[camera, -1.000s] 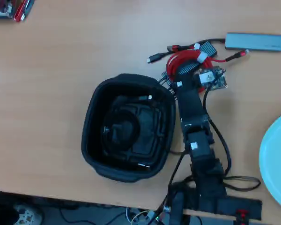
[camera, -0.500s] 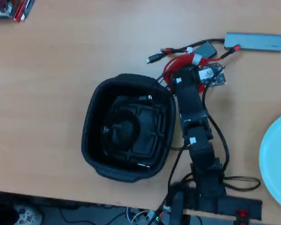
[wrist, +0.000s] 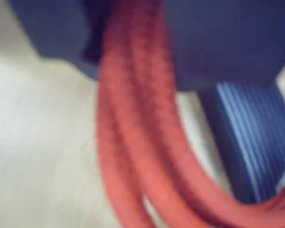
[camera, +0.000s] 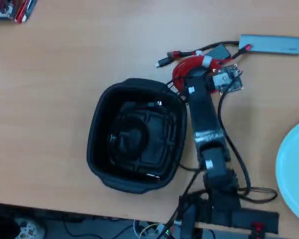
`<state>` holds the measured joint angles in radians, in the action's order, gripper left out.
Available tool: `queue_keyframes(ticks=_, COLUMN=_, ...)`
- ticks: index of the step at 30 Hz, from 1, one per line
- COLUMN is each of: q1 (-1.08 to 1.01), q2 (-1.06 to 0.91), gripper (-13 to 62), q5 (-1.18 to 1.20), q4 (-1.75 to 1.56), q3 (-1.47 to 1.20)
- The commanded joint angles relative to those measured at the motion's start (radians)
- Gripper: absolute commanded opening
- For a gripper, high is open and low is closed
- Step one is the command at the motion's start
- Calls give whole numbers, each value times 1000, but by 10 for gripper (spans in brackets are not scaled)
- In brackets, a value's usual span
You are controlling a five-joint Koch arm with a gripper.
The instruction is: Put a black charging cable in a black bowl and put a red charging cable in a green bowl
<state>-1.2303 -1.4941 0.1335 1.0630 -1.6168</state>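
While the pincer grips it, the red charging cable shows looped braided strands.

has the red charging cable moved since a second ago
Yes. In the overhead view the red charging cable has bunched into a tighter coil and slid left, away from the grey hub and slightly toward the black bowl.

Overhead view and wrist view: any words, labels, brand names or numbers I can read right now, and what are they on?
No text can be read in either view.
White tags on the arm: too small and blurred to read.
Grey hub: no marking can be made out.
Small circuit board: nothing can be read.
Wrist view: only the blurred red charging cable, no lettering.
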Motion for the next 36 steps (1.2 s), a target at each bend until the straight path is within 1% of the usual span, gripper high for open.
queue_keyframes(ticks=1, q1=-11, q2=-143, gripper=-68, q5=-8, q4=-77, q3=74)
queue_keyframes(ticks=14, q1=-114, q2=-402, gripper=-68, q5=-5, q4=-118, q3=54)
queue_keyframes(ticks=24, q1=-423, q2=-433, gripper=-69, q5=5, q4=-114, q3=38)
queue_keyframes(ticks=33, q1=-744, q2=-451, gripper=-69, q5=-5, q4=-117, q3=-87)
queue_keyframes(ticks=36, q1=-807, q2=-506, gripper=-69, q5=-5, q4=-117, q3=-97)
